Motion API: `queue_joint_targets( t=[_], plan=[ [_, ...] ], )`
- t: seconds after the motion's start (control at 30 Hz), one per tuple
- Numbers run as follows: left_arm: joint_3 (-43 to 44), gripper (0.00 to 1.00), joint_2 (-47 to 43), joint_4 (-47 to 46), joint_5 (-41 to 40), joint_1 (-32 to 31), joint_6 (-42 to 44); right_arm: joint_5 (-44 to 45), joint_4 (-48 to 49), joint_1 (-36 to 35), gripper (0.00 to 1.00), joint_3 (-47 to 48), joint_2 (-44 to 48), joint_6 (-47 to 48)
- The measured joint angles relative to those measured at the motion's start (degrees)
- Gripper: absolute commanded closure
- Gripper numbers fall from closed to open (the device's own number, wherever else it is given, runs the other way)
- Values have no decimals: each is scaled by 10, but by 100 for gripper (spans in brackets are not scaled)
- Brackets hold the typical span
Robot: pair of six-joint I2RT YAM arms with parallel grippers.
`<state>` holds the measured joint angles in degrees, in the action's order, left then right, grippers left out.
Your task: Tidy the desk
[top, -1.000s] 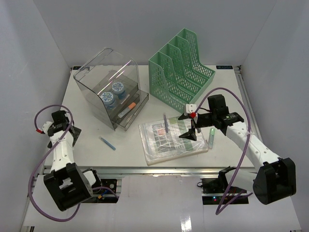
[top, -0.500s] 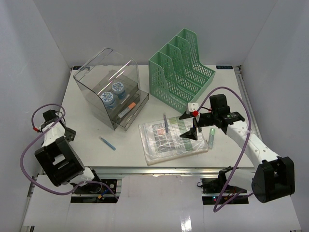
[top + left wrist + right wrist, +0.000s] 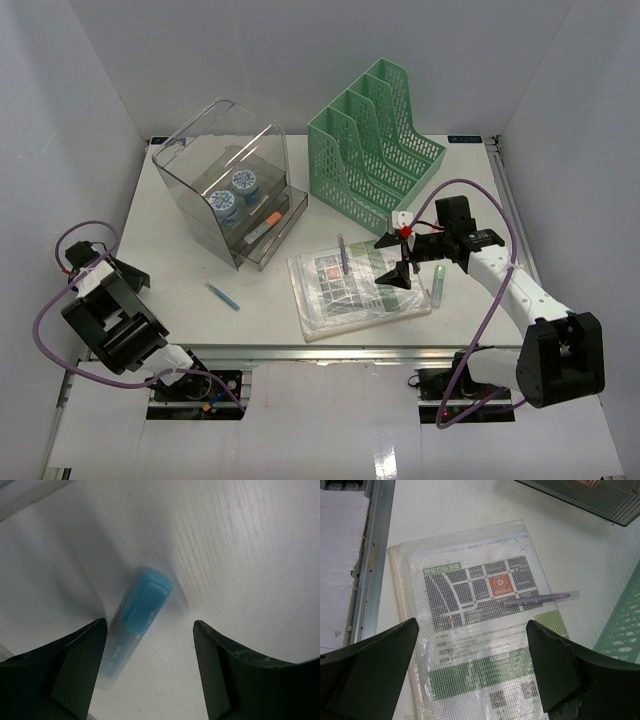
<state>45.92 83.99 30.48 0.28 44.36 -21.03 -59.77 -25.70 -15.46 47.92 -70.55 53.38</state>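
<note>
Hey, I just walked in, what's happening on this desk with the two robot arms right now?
Two arms are tidying a white desk. The right gripper, open, hovers over a clear mesh pouch with a purple pen lying on it; a green marker lies just beside the pouch. The left gripper is also open, with a blue marker lying on the white surface between its fingers, not gripped. Neither arm holds anything.

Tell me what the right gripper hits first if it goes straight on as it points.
Probably the mesh document pouch, which fills the view ahead of the open right gripper; the purple pen lies off that line. Height above the pouch is unclear.
</note>
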Motion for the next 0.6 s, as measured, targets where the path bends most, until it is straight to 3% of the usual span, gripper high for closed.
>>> queue_joint_targets(
  t=[0.3, 0.6],
  plan=[
    [-24, 37, 0, -41, 80, 16, 2, -4, -3, 2, 5, 0, -4, 8],
    [-37, 43, -4, -55, 117, 16, -8, -10, -3, 14, 5, 0, -2, 9]
  ],
)
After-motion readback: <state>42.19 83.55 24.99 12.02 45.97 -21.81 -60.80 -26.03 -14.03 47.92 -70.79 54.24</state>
